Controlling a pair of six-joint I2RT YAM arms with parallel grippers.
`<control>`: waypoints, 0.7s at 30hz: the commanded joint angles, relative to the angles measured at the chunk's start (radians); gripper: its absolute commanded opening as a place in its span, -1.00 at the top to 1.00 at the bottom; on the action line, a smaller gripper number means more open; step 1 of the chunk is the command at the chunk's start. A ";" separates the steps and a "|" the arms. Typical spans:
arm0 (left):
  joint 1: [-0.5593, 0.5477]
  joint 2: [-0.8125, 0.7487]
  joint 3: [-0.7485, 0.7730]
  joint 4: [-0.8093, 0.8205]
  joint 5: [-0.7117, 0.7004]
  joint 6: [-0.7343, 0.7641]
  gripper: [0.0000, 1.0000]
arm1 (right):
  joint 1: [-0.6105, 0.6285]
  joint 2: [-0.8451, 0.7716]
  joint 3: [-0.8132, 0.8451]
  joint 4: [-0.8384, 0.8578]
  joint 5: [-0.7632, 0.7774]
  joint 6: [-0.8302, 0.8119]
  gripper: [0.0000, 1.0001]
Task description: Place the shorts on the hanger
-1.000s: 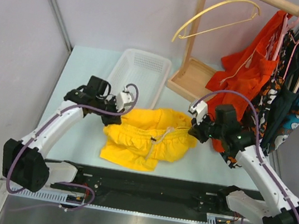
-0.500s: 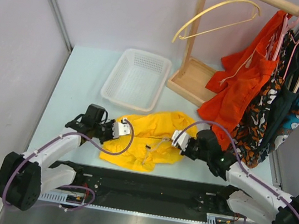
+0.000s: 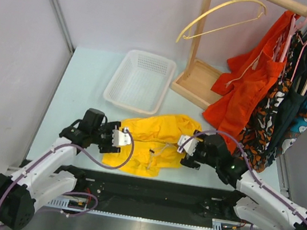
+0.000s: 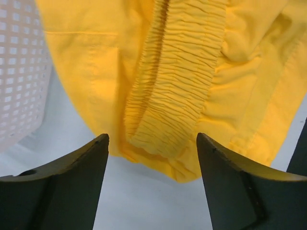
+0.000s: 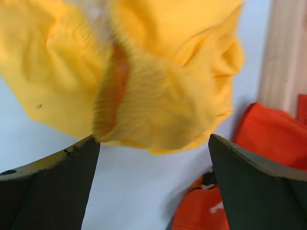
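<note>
The shorts (image 3: 155, 141) lie crumpled by the desk's near edge. The left gripper (image 4: 152, 138) and right gripper (image 5: 153, 138) flank them, jaws spread wide, gripping nothing.

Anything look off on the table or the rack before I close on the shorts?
The shorts lie bunched on the table, with the waistband crumpled rather than spread flat. The hanger hangs steeply tilted beside the rack post, one end far higher than the other. No spill or damage shows.
</note>
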 commanded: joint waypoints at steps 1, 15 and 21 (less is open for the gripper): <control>-0.001 0.036 0.192 -0.182 0.037 -0.078 -0.61 | -0.027 0.001 0.234 -0.206 -0.041 0.072 -0.99; -0.001 0.169 0.778 -0.198 0.110 -0.510 -0.88 | -0.070 0.055 0.759 -0.438 -0.048 0.269 -0.99; -0.009 0.398 1.077 0.008 0.042 -0.826 -0.93 | -0.266 0.083 0.850 -0.346 -0.189 0.408 -0.99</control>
